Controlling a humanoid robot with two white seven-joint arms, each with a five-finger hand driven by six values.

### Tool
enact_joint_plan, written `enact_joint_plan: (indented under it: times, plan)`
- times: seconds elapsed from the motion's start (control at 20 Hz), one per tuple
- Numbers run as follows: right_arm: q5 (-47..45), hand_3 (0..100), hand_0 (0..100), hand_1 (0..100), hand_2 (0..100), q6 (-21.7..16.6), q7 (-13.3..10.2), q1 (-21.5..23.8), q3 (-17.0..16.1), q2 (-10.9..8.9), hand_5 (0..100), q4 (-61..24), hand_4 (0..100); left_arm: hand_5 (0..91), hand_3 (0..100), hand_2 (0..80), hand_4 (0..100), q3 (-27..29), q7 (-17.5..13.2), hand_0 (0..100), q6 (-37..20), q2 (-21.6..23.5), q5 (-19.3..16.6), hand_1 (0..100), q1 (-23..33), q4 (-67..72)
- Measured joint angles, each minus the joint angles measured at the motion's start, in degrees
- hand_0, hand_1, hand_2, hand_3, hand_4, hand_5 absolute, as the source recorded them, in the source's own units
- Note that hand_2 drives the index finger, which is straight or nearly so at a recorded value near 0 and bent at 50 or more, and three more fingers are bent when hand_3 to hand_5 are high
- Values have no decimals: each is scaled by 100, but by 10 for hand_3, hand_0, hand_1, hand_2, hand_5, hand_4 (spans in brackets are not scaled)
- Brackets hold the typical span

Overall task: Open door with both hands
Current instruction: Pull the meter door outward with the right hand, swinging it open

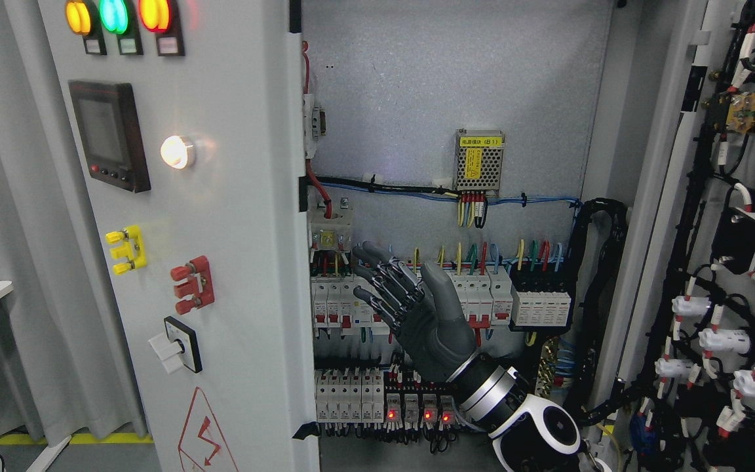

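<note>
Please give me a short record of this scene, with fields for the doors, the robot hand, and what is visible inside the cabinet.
left door: partly open, carrying three indicator lamps and a display panel
right door: swung open, wiring on its inner face
right hand: fingers spread, raised in front of the breaker rows, holding nothing
left hand: not in view
inside: power supply module above rows of circuit breakers

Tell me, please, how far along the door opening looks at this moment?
Done: the right door already stands swung wide, its wired inner face showing, and the cabinet interior is exposed. In hand: the right hand reaches inside with fingers spread, close to the left door edge, holding nothing. Left: that door with the indicator lamps looks only partly open. The left hand is out of view.
</note>
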Motion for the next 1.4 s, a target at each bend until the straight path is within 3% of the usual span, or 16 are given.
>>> enact_joint_plan:
  times: [0.3, 0.6, 1.4]
  plan:
    - [-142, 0, 219, 0, 0, 1, 130, 305, 398, -1, 0, -385, 0, 0, 27, 27, 38, 0, 0, 295, 0, 0, 0, 0, 0, 0]
    - [-429, 0, 219, 0, 0, 2, 434, 457, 829, -1, 0, -677, 0, 0, 28, 28, 37, 0, 0, 295, 0, 0, 0, 0, -3, 0]
    - [-878, 0, 218, 0, 0, 7, 480, 293, 2232, -1, 0, -999, 0, 0, 28, 27, 38, 0, 0, 296, 0, 0, 0, 0, -22, 0]
